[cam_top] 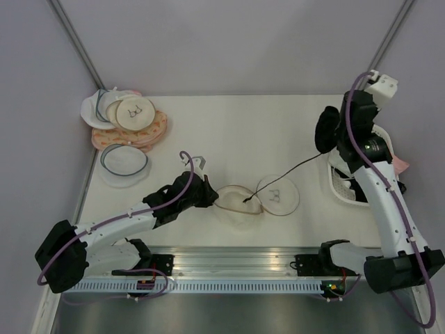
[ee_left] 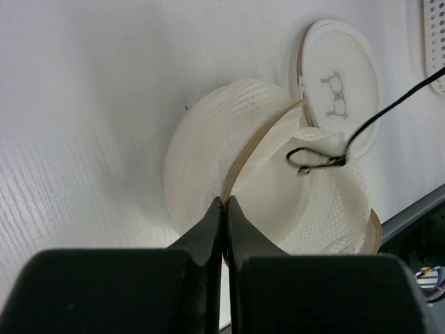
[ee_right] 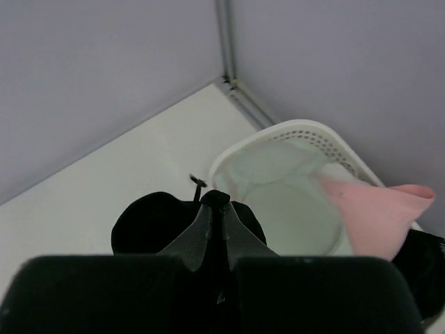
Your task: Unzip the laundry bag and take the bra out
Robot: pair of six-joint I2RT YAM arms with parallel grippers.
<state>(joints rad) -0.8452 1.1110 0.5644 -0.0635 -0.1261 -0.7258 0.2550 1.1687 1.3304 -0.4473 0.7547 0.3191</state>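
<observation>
Wide white table in view, and the right arm is lifted high over its far right side, above the white basket with its pale green and pink garments. Down at the near centre sits the laundry bag, unzipped and gaping, its printed face flopped open to the right. The left gripper pins it there, jaws pressed together on the tan zipper rim. Up top, the right gripper is pinched tight on the bra, a black bundle hanging clear of the table. But look at that thin strap: it runs from the bundle all the way back to the bag's mouth, and its looped end isn't snagged. Resting on the mesh or hanging clear above it, I can't tell. The bra looks light, soft and limp, so a pinch on the bunched cup fabric should hold. The mesh is flimsy too and would lift with any tug, so that hold on the stiffer rim looks like the right anchor.
</observation>
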